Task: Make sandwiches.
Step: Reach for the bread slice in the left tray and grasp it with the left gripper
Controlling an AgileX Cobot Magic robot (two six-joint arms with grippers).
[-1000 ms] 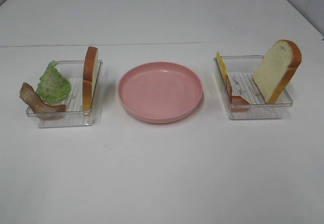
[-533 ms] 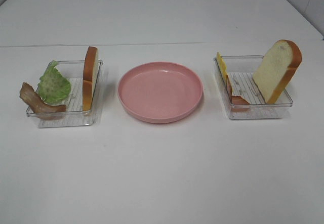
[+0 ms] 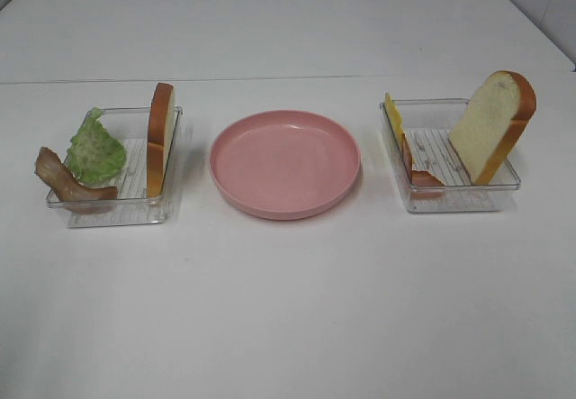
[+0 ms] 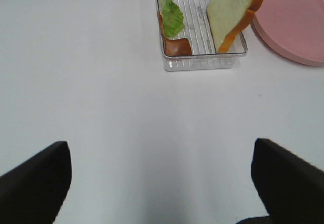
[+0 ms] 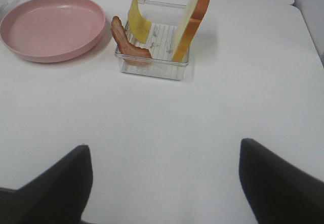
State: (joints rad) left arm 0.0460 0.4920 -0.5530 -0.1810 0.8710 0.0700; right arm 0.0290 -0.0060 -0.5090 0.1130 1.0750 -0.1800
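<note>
- The overhead view shows neither arm. Only the wrist views show my left gripper point(image 4: 162, 181) and right gripper point(image 5: 164, 181), each with jaws spread wide and holding nothing.
- Left tray point(image 3: 117, 214): lettuce point(image 3: 94, 149), left bacon strip point(image 3: 65, 181), and left bread slice point(image 3: 160, 138) on edge against the wall nearest the plate.
- Right tray point(image 3: 454, 203): cheese point(image 3: 393, 113), right bacon strip point(image 3: 416, 172), and right bread slice point(image 3: 493, 124) leaning.
- The pink plate point(image 3: 284, 160) sits between the trays.
- All sandwich parts sit in the two trays, unstacked.
- Compared with a second ago, the overhead layout is unchanged.
</note>
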